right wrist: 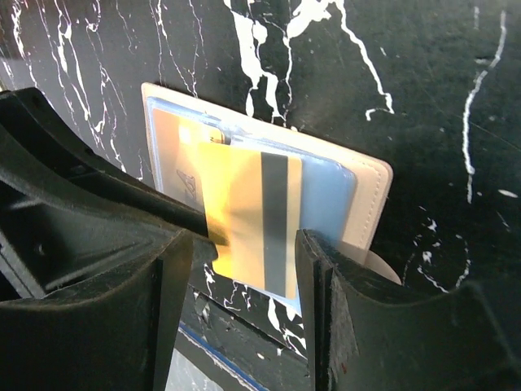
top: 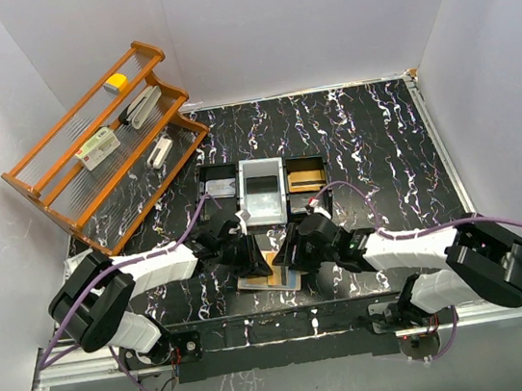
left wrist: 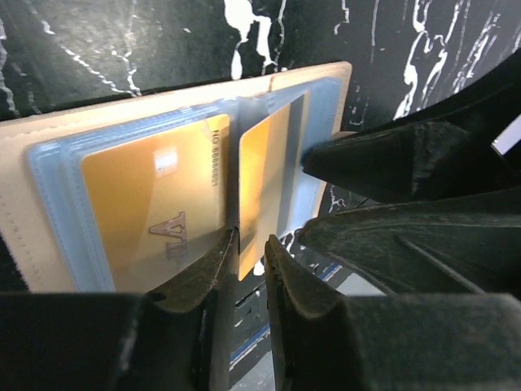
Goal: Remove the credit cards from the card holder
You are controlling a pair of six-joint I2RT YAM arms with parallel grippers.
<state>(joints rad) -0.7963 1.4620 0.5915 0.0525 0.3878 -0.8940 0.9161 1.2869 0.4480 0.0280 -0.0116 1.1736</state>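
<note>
The black marbled table [top: 361, 143] spreads out ahead of me, with a wooden rack [top: 73, 173] at ten o'clock and a three-compartment tray [top: 260, 163] near the middle. At six o'clock from that tray, by the near edge, the card holder [left wrist: 122, 112] lies open and flat between my two arms, clear sleeves facing up. My right gripper [right wrist: 244, 244] reaches in from three o'clock and is part open around a credit card [right wrist: 252, 212], gold with a dark stripe, which sticks partly out of its sleeve. My left gripper [left wrist: 251, 243] sits at the holder's centre fold, fingers a small gap apart, gripping nothing I can make out. A second gold card [left wrist: 146, 204] sits sleeved at nine o'clock of that fold.
</note>
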